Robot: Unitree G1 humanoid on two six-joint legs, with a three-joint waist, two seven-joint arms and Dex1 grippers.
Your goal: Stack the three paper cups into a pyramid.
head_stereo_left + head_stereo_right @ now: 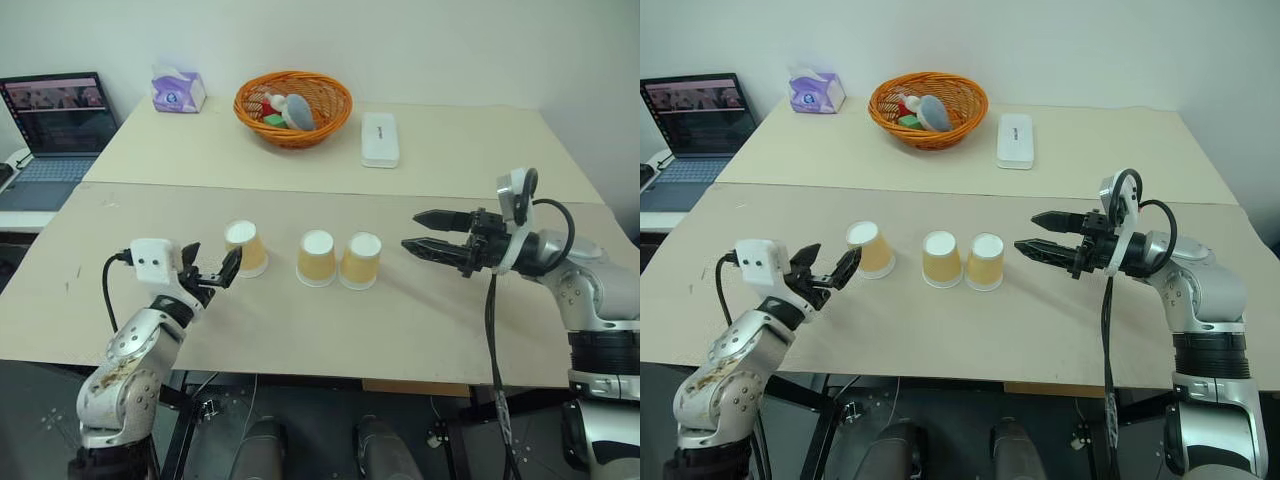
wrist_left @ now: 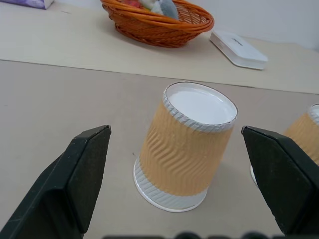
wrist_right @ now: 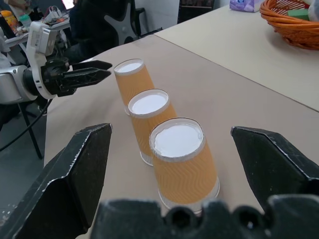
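Nearest the head camera, the left gripper [image 1: 213, 272] reaches in low over the front table [image 1: 400, 330], its forearm angled up from the table's near edge and its two black fingers spread wide with nothing between them. Its fingertips sit just short of the left cup [image 1: 246, 248]; from the head views I cannot tell whether one tip touches the cup's side, though the left wrist view shows that cup [image 2: 187, 147] standing clear between the open fingers [image 2: 79, 181].

All three paper cups stand upside down in a rough row on the front table, white bases up. The middle cup [image 1: 316, 258] and the right cup [image 1: 360, 261] are side by side, apparently touching; the left cup stands a little apart. None is stacked.

The right gripper [image 1: 417, 233] is held level above the table, pointing toward the right cup from beside it, near but apart, fingers wide and holding nothing.

On the far table, an orange wicker basket [image 1: 250, 100] holds small items too jumbled to name. A white flat case [image 1: 380, 138], a tissue box [image 1: 178, 90] and a laptop [image 1: 50, 135], cut off at the frame edge, lie nearby.
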